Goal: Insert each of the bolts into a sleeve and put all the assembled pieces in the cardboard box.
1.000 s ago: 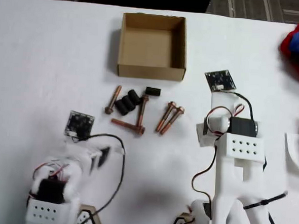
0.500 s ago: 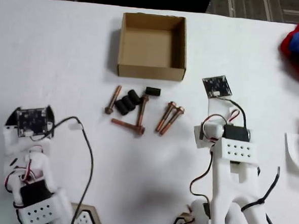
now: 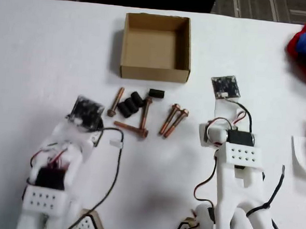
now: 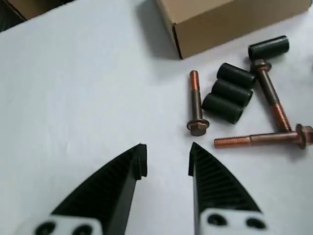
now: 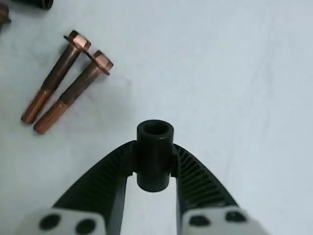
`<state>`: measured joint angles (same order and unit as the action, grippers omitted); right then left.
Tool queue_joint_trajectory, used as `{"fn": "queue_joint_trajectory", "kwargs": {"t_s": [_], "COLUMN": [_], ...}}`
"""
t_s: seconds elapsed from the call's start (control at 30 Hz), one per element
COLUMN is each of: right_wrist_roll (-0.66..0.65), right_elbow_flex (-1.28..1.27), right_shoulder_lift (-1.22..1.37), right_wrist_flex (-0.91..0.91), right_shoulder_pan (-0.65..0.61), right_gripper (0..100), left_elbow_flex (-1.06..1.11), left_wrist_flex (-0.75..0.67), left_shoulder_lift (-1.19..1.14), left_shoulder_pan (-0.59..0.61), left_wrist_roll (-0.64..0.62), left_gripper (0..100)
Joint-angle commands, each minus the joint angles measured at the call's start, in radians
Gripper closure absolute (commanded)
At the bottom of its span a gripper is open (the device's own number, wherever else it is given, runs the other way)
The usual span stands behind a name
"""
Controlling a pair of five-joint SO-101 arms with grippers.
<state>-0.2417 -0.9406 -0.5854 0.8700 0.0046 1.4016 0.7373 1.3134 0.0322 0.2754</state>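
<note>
The white bench [image 3: 42, 50] carries everything. The left arm [image 3: 56, 165] and right arm [image 3: 238, 166] rise from its near edge, one at each side of the parts.

The cardboard box [image 3: 156, 44] sits open-topped at the far middle, with nothing seen inside. A bundle of coloured cloth [image 3: 305, 41] lies at the far right edge.

Five copper bolts lie loose on the bench in front of the box. One bolt [image 4: 196, 105] lies just beside a cluster of three black sleeves [image 4: 229, 93], which touch side by side. A second bolt [image 4: 271, 95] lies on the cluster's other side, and a third [image 4: 259, 139] lies across its threaded end (the two look to be touching). A pair of bolts [image 5: 56, 76] lie side by side nearer the right arm.

A single sleeve [image 4: 268, 47] lies apart, close to the box's front wall.

The left jaws are moderately parted over bare bench, their tips near the first bolt's head. The right jaws are closed on a fifth sleeve [image 5: 155, 154], bore showing, held beside the bolt pair.
</note>
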Motion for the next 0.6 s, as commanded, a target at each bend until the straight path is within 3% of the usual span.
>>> {"fn": "queue_joint_trajectory", "kwargs": {"t_s": [0.0,0.23,0.4,0.57], "right_wrist_roll": [0.054,0.058,0.06,0.147], "right_elbow_flex": [0.009,0.008,-0.006,-0.121], "right_shoulder_lift": [-0.03,-0.03,-0.03,-0.03], "right_wrist_flex": [-0.07,-0.148,-0.205,-0.346], "right_shoulder_pan": [0.008,0.008,0.008,0.015], "right_gripper": [97.8,97.8,97.8,97.8], "left_elbow_flex": [-0.191,-0.616,-0.783,-0.871], "left_wrist_flex": [0.038,0.216,0.304,0.368], "left_shoulder_lift": [-0.276,-0.844,-1.079,-1.215], "left_shoulder_pan": [-0.066,-0.153,-0.25,-0.364], "left_wrist_roll": [0.015,0.017,0.029,0.296], "left_gripper": [84,84,84,84]}}
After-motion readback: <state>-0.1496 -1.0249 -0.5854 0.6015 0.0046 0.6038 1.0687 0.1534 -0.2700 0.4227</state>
